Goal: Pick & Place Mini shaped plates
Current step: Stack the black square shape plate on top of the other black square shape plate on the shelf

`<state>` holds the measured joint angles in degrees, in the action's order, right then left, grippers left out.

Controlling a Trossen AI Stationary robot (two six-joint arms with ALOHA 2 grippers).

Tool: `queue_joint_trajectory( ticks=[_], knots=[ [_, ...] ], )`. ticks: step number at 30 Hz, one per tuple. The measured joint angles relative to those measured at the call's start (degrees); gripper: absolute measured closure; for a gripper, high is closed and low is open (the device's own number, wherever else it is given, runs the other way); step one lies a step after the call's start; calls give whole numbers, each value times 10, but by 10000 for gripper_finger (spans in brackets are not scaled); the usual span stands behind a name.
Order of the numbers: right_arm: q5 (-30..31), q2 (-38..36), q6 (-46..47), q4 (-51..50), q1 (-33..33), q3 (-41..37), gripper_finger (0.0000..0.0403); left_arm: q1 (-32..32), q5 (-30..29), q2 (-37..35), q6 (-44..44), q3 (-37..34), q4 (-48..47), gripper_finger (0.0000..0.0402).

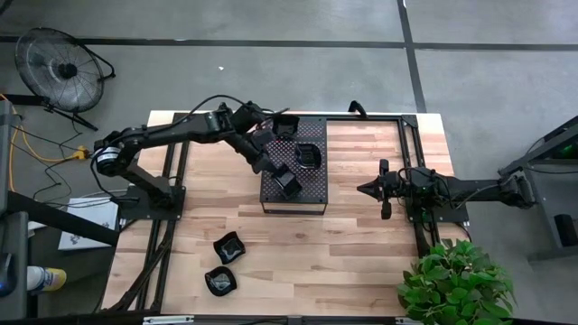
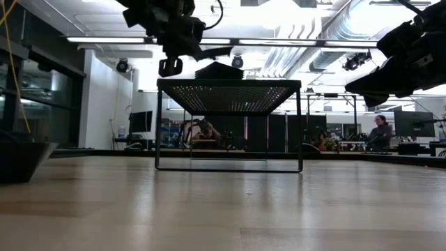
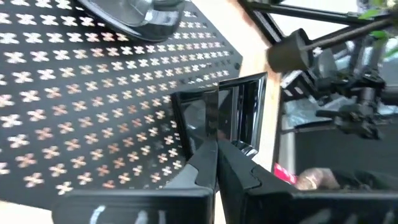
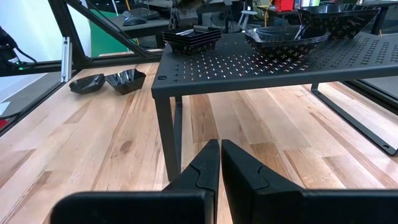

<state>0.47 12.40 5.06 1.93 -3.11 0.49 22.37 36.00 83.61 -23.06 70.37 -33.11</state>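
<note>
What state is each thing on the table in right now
Left gripper: shut, over the tray.
Right gripper: shut, empty, beside the tray.
Square plate: on the tray's front edge.
Perforated tray: standing upright on legs.
Two plates: lying on the tabletop, not stacked.

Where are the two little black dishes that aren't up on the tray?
The two loose dishes lie side by side on the wooden table, in the high view below the perforated tray, on the left arm's side.
</note>
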Motion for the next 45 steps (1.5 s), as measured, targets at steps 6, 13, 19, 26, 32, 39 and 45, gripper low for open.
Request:
queue_joint_trajectory(
  ticks=[6,13,19,26,32,39,45],
  knots=[
    [0,0,0,0,0,0,391,-14,-9,0,0,0,-13,401],
    [0,0,0,0,0,0,391,-29,-51,7,1,0,-6,401],
    [0,0,0,0,0,0,391,-37,-60,24,1,-1,-12,401],
    [0,0,0,0,0,0,391,-36,-55,26,2,-1,4,402],
    [0,0,0,0,0,0,391,-36,-37,26,20,-1,5,401],
    [0,0,0,0,0,0,391,-36,-33,26,34,-1,5,401],
    [0,0,0,0,0,0,391,-36,-44,26,51,-1,7,382]
  ],
)
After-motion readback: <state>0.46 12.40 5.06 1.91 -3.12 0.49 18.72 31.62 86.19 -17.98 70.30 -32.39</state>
